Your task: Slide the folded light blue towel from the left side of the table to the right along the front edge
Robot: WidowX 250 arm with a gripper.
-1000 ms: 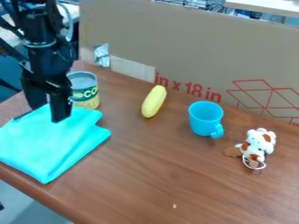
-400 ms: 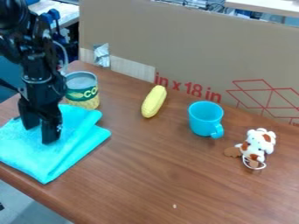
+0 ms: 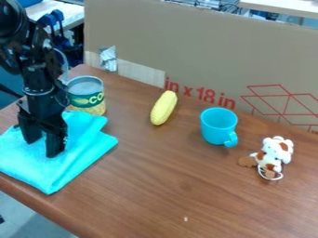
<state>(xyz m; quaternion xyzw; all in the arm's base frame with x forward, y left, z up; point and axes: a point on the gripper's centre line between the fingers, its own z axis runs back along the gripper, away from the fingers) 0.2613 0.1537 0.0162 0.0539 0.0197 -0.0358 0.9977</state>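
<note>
Bright blue cloth lies folded on the brown wooden counter, close to the left edge. One of its corners points to the front left edge. The black robot arm comes in from the upper left, and its gripper hangs down low over the cloth. The jaws are spread, with a gap between them and blue cloth showing in the gap. I cannot tell if the tips touch the cloth.

A can with a green and yellow label stands up near the far left corner of the counter, right behind the cloth. A yellow corn cob lies near the back edge, with one end toward the big cardboard there. Next comes a blue cup. It stands the right way up, and its handle points toward the front right. Past the cup, more to the right, is a little white and brown toy animal with a white ring by it. Silver tape is stuck on the cardboard, above the can. A tiny white speck is on the front part of the counter.
</note>
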